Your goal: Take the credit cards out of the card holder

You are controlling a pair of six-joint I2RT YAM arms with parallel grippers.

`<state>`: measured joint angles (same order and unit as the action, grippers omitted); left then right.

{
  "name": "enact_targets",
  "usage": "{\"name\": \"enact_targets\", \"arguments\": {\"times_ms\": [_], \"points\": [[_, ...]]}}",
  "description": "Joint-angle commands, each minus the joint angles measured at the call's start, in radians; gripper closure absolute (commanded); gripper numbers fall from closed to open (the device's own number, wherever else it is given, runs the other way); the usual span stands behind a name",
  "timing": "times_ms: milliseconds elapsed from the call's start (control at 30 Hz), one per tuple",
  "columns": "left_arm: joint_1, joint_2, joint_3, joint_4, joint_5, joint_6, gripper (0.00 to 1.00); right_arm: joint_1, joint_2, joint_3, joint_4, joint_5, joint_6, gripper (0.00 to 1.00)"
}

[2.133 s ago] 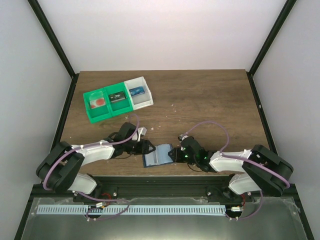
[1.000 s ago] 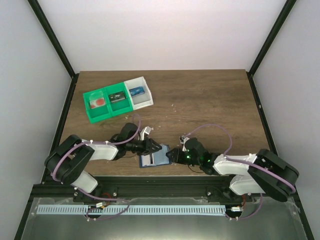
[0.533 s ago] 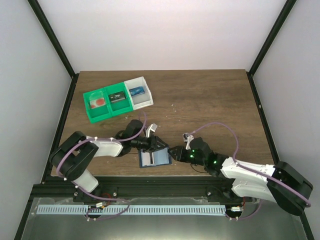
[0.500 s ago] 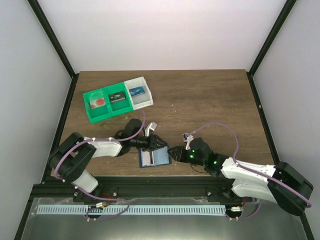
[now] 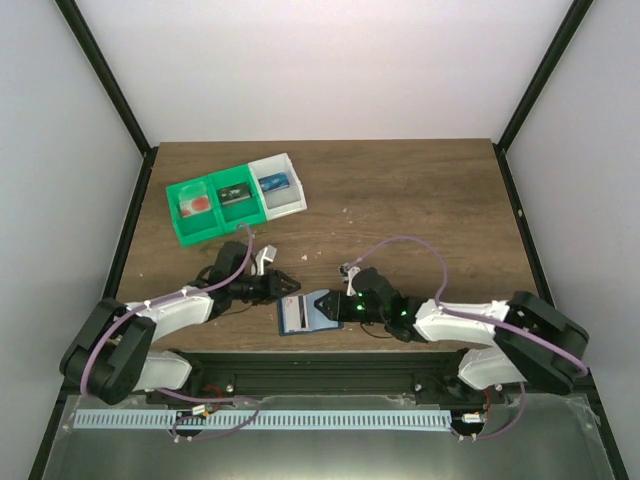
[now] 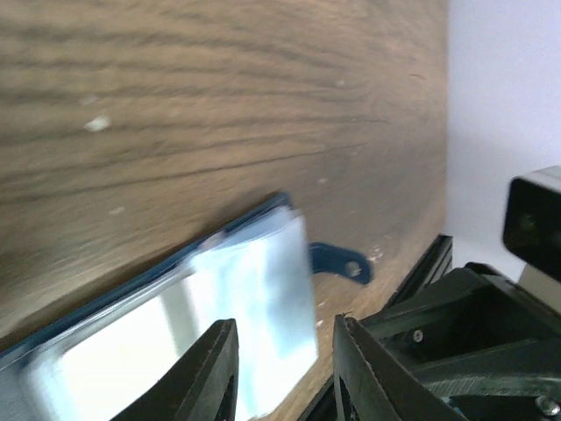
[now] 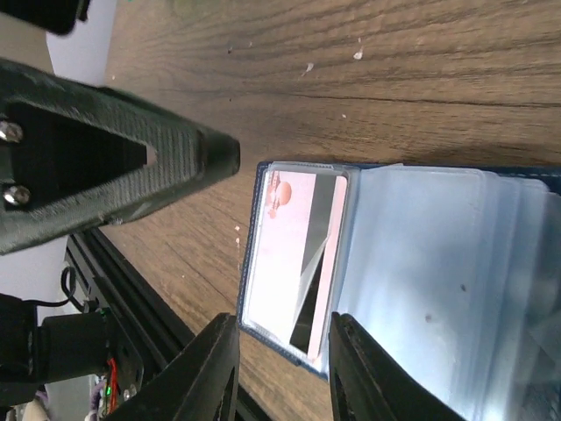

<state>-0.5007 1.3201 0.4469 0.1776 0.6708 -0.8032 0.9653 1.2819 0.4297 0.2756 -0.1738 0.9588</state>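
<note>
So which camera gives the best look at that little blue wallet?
The right wrist view: the card holder fills much of it, lying open, with a pale card visible in its end pocket. The left wrist view catches only a blurred corner; the top view shows it whole but tiny.

Robot test cell in a lab

Plain white panels (image 5: 330, 70) in a black frame (image 5: 105, 85) box in a wood-grain surface (image 5: 420, 200). Two white arms looped with purple cable (image 5: 410, 243) are bolted to a black rail (image 5: 330, 362) at its near edge. The left tool (image 5: 288, 287) and the right tool (image 5: 337, 305) are black two-finger claws. A green-and-white bin tray (image 5: 205, 233) sits back left.
</note>
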Motion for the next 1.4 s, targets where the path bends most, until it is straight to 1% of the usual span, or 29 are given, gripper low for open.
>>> {"name": "enact_targets", "arguments": {"times_ms": [0, 100, 233, 333, 567, 667, 800, 900, 1067, 1367], "points": [[0.059, -0.005, -0.086, 0.021, 0.041, 0.011, 0.69, 0.007, 0.128, 0.051, 0.134, -0.076, -0.050, 0.70], [0.080, -0.007, -0.108, 0.030, 0.058, 0.013, 0.69, 0.007, 0.229, 0.087, 0.160, -0.111, -0.049, 0.71], [0.080, -0.023, -0.118, 0.029, 0.048, 0.017, 0.71, 0.007, 0.298, 0.110, 0.146, -0.108, -0.045, 0.71], [0.080, -0.031, -0.138, 0.056, 0.063, 0.015, 0.71, 0.007, 0.327, 0.126, 0.062, -0.068, -0.046, 0.72], [0.080, -0.003, -0.161, 0.071, 0.065, 0.022, 0.71, 0.007, 0.331, 0.100, 0.035, -0.031, -0.015, 0.73], [0.080, -0.006, -0.177, 0.088, 0.073, 0.007, 0.70, 0.007, 0.320, 0.111, 0.047, -0.052, -0.024, 0.74], [0.080, -0.019, -0.194, 0.102, 0.079, -0.005, 0.69, 0.007, 0.295, 0.111, 0.103, -0.096, -0.022, 0.75], [0.080, -0.010, -0.201, 0.115, 0.084, -0.010, 0.68, 0.007, 0.290, 0.121, 0.105, -0.098, -0.019, 0.76], [0.078, 0.016, -0.225, 0.184, 0.105, -0.038, 0.67, 0.007, 0.322, 0.138, 0.091, -0.101, -0.021, 0.76], [0.073, 0.073, -0.235, 0.205, 0.090, -0.028, 0.69, 0.007, 0.365, 0.149, 0.096, -0.113, -0.026, 0.79]]}}
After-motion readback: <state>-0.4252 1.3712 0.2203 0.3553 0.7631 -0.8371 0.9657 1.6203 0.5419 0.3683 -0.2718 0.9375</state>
